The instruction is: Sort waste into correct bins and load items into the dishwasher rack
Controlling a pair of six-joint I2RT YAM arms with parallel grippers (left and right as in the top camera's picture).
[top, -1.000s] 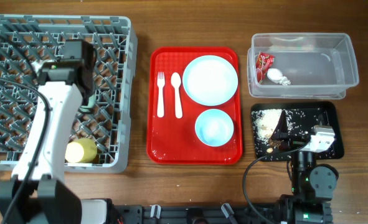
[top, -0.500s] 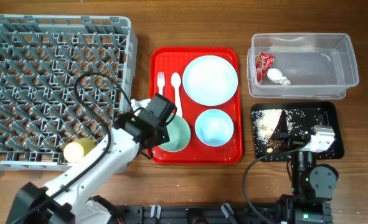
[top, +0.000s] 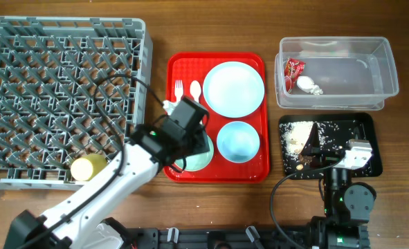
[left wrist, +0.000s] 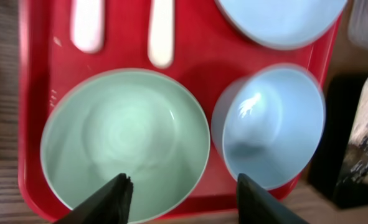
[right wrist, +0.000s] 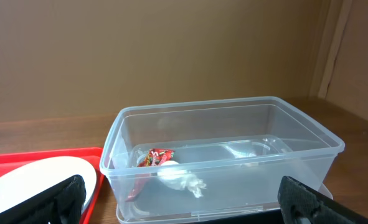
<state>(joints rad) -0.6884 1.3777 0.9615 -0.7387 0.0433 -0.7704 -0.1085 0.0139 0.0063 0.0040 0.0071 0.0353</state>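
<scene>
My left gripper (left wrist: 182,190) is open over the red serving tray (top: 183,171). One finger hangs above the inside of the pale green bowl (left wrist: 124,140), the other outside its rim next to the light blue bowl (left wrist: 274,124). The white plate (top: 233,88), fork (top: 178,87) and spoon (top: 195,90) lie on the same tray. A yellow-green cup (top: 88,167) lies in the grey dishwasher rack (top: 66,25). The clear tub (top: 391,69) holds the red wrapper (right wrist: 155,157) and tissue (right wrist: 182,177). My right gripper (right wrist: 187,205) is open and empty, above the black tray (top: 367,131) of food scraps (top: 300,135).
The rack fills the left of the table, the red tray the middle, and the two bins the right. Bare wood shows between them and along the front edge. The left arm (top: 100,190) stretches diagonally from the front left toward the red tray.
The left arm swung from over the rack to the red tray, bringing the green bowl along. Its jaws have opened and the bowl rests on the tray. The right arm has not moved.
</scene>
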